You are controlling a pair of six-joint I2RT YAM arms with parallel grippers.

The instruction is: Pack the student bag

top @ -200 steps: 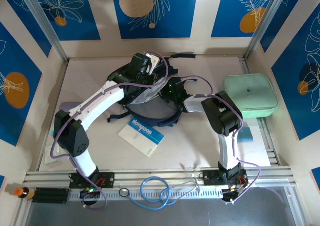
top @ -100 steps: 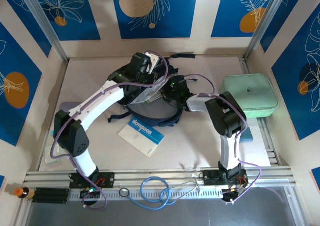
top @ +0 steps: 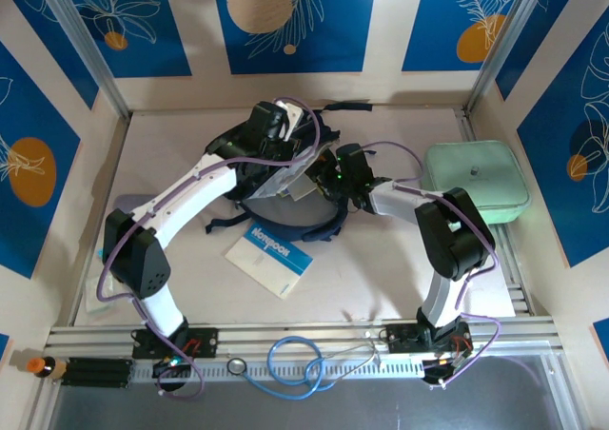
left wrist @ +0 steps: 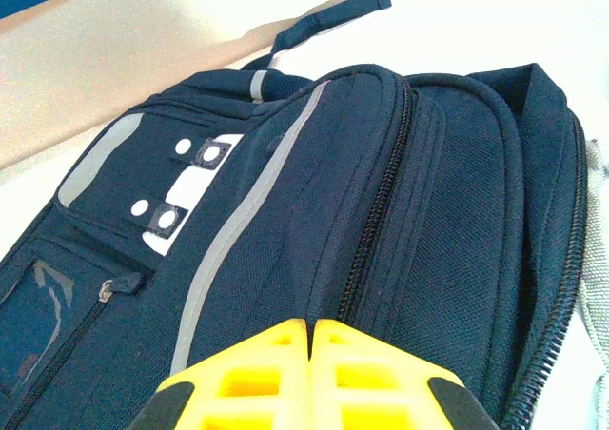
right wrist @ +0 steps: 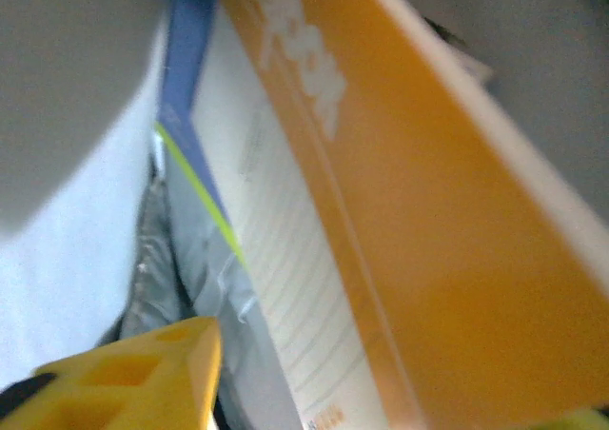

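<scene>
The student bag (top: 281, 206), dark navy with a pale stripe, lies in the middle of the table with its mouth held up. My left gripper (top: 278, 152) is at the bag's top; in the left wrist view its yellow fingers (left wrist: 311, 323) are shut on a fold of the bag (left wrist: 285, 211) beside a zipper. My right gripper (top: 330, 175) is at the bag's mouth. In the right wrist view its jaws (right wrist: 390, 382) stand apart around an orange-covered book (right wrist: 428, 211) with lined pages, which leans into the grey lining. The left finger (right wrist: 143, 378) is clear of the book.
A blue notebook (top: 269, 256) lies on the table in front of the bag. A mint-green case (top: 476, 181) sits at the right, with a blue book (top: 473, 257) near the right arm. Papers (top: 100, 292) lie at the left edge. A blue cable (top: 295, 363) coils on the front rail.
The right gripper's jaws have opened and its elbow has swung out to the right. The left arm and the bag have stayed put.
</scene>
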